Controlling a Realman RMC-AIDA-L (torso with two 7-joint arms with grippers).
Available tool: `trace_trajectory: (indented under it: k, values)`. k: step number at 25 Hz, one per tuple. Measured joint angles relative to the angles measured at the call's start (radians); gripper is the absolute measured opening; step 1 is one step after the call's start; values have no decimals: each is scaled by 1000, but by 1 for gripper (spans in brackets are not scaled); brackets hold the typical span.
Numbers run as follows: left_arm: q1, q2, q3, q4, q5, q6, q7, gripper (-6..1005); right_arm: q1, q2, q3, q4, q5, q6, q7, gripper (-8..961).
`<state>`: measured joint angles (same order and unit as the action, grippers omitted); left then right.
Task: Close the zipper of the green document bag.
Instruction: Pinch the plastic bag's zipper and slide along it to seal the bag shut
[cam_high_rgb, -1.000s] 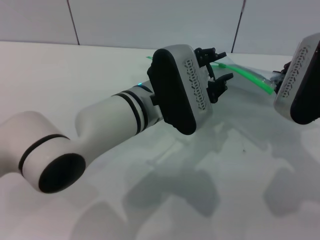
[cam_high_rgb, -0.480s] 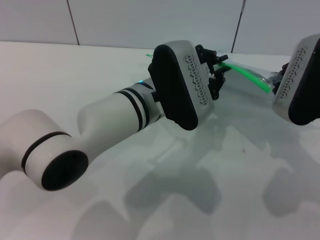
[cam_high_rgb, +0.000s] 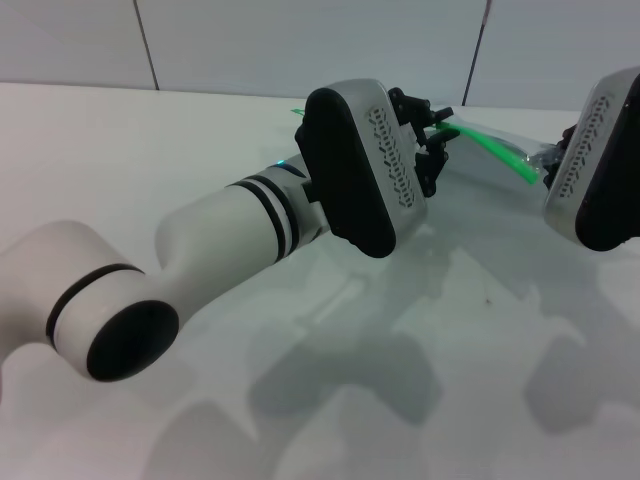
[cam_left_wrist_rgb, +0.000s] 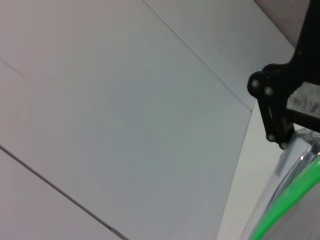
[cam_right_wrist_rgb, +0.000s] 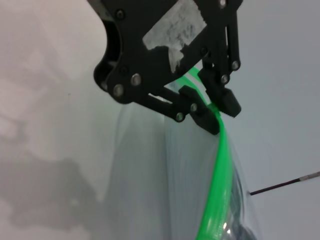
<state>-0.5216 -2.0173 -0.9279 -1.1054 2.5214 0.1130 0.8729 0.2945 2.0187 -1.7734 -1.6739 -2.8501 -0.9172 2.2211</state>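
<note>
The green document bag (cam_high_rgb: 497, 188) is a translucent pouch at the far right of the white table (cam_high_rgb: 130, 160). Its zipper (cam_high_rgb: 495, 150) is a bright green strip raised off the surface. My left gripper (cam_high_rgb: 432, 140) is shut on that strip partway along. The right wrist view looks along the zipper (cam_right_wrist_rgb: 220, 175) to the left gripper (cam_right_wrist_rgb: 216, 107), whose black fingertips pinch the strip, with the clear bag (cam_right_wrist_rgb: 170, 170) hanging below. The strip's right end runs to my right gripper (cam_high_rgb: 562, 155) at the right edge, mostly hidden behind its wrist housing. The slider tab is not discernible.
My left arm (cam_high_rgb: 240, 235) stretches across the middle of the table and casts broad shadows. A panelled wall (cam_high_rgb: 300, 40) stands just behind the bag. The left wrist view shows the wall, a black finger linkage (cam_left_wrist_rgb: 272, 112) and a piece of the zipper (cam_left_wrist_rgb: 285, 210).
The left gripper's fingers were spread either side of the green strip one second ago; they have since come together on it. The strip's far end sits slightly higher. The right arm has barely moved.
</note>
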Motion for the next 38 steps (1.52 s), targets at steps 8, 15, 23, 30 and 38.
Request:
trace_trajectory:
  k: [8, 15, 23, 30, 38]
  values:
    - [5, -10, -10, 0, 2, 1, 34, 223, 0, 0, 0, 0, 0, 0, 0, 68]
    - [8, -12, -11, -1, 2, 1, 53, 267, 0, 0, 0, 2, 0, 0, 0, 70]
    - [8, -12, -9, 3, 2, -7, 54, 294, 1, -1, -1, 11, 0, 0, -1, 72]
    - [4, -12, -10, 10, 3, -7, 58, 389, 9, 0, -3, 18, 0, 0, -1, 74]
    - [-11, -13, -3, 36, -4, -7, 61, 384, 10, 0, -6, 9, 0, 0, -2, 76]
